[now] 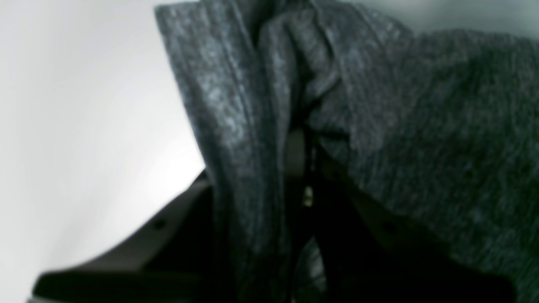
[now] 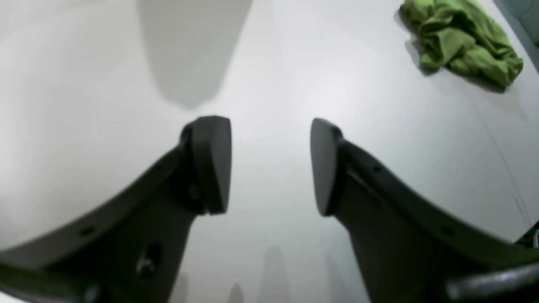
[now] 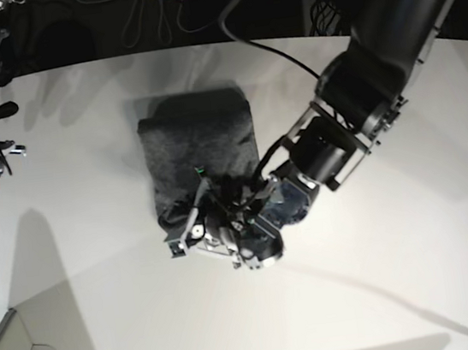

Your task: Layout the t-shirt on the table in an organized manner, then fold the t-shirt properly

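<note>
One shirt (image 3: 199, 141) lies on the table (image 3: 385, 276), already folded into a small block. The left gripper (image 3: 190, 222) is pinched on its near edge, with cloth bunched between the jaws. If it lifts or tugs too hard, the folds could slip open or the shirt could slide crooked. The right gripper (image 2: 270, 166) hangs open over bare table, holding nothing. No boxes or bins show. A green cloth (image 2: 461, 38) lies far off.

Bare table (image 3: 384, 267) lies open right, near and left of the folded t-shirt (image 3: 199, 136), whose near edge is blocked by the left gripper (image 3: 190, 224) pinching it, while a green cloth (image 2: 463, 38) occupies one far corner.
</note>
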Controlling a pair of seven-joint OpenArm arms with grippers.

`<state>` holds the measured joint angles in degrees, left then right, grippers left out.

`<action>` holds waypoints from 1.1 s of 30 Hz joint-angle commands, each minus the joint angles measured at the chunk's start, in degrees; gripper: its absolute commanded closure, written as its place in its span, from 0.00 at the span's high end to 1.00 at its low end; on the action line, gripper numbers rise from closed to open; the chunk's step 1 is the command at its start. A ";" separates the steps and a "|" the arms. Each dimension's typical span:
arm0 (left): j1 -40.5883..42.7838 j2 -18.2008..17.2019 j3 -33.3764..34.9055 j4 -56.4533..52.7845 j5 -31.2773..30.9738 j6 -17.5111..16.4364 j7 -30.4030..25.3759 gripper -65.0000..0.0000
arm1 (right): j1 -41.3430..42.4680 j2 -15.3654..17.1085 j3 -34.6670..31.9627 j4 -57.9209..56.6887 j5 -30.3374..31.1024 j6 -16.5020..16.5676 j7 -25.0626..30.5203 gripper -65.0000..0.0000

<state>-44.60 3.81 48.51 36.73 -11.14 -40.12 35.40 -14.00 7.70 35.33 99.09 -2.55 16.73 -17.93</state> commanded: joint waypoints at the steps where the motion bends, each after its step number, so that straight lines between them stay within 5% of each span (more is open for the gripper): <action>1: -1.86 0.63 -0.20 0.76 -0.51 0.12 -0.63 0.00 | 0.33 0.78 0.23 1.26 0.48 -0.25 1.54 0.47; 8: -1.95 0.63 -0.12 0.59 -0.51 0.12 -0.63 0.03 | 0.33 0.78 0.40 1.26 0.48 -0.25 1.54 0.47; 16: -2.92 -0.69 -0.56 2.70 -0.42 0.12 -0.63 0.52 | 0.24 0.78 0.14 1.26 0.48 -0.25 1.54 0.47; 19: -3.36 -2.80 -0.64 6.65 -0.42 0.12 -0.63 0.62 | 0.24 0.69 0.14 1.26 0.48 -0.25 1.54 0.47; 29: -5.12 -4.12 -1.43 11.14 -0.51 0.12 -0.63 0.63 | 0.15 -0.10 0.58 1.97 0.39 1.16 1.54 0.47; 33: -4.41 -7.02 -12.51 15.18 -0.86 0.12 1.83 0.63 | -1.78 -0.45 2.60 3.02 0.57 1.16 1.54 0.47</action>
<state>-46.33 -3.09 36.18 50.96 -11.73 -40.32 38.50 -15.73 6.55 37.39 100.90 -2.09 18.41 -17.78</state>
